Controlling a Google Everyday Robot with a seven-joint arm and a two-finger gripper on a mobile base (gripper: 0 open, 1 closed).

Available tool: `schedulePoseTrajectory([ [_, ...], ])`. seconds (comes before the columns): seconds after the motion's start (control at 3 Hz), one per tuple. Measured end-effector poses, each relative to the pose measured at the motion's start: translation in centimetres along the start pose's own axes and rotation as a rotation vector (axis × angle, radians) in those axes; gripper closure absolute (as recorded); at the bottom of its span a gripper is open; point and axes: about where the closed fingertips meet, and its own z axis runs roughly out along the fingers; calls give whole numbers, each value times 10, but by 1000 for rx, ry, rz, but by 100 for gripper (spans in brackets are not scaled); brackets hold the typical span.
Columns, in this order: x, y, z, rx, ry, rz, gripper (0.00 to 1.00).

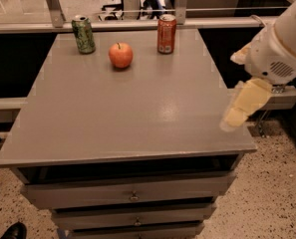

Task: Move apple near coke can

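Observation:
The red-orange apple (pixel 120 55) with a short dark stem sits on the grey table top (pixel 122 113) near the back, left of centre. The red-orange coke can (pixel 166 33) stands upright at the back edge, to the right of the apple, a short gap apart. My gripper (pixel 238 108), pale yellow under a white arm, hangs at the table's right edge, well to the right of and in front of both, holding nothing that I can see.
A green patterned can (pixel 83 34) stands upright at the back left, left of the apple. The table has drawers (pixel 132 195) below its front edge. A railing and a metal ledge run behind the table. A dark shoe (pixel 10 231) shows at the bottom left.

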Motion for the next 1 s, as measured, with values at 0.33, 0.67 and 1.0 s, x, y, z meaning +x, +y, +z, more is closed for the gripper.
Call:
schedulePoseTrajectory([
  [0.33, -45, -25, 54, 12, -129, 30, 0],
  [0.67, -88, -45, 92, 49, -245, 54, 0],
  [1.0, -98, -60, 88, 109, -285, 59, 0],
])
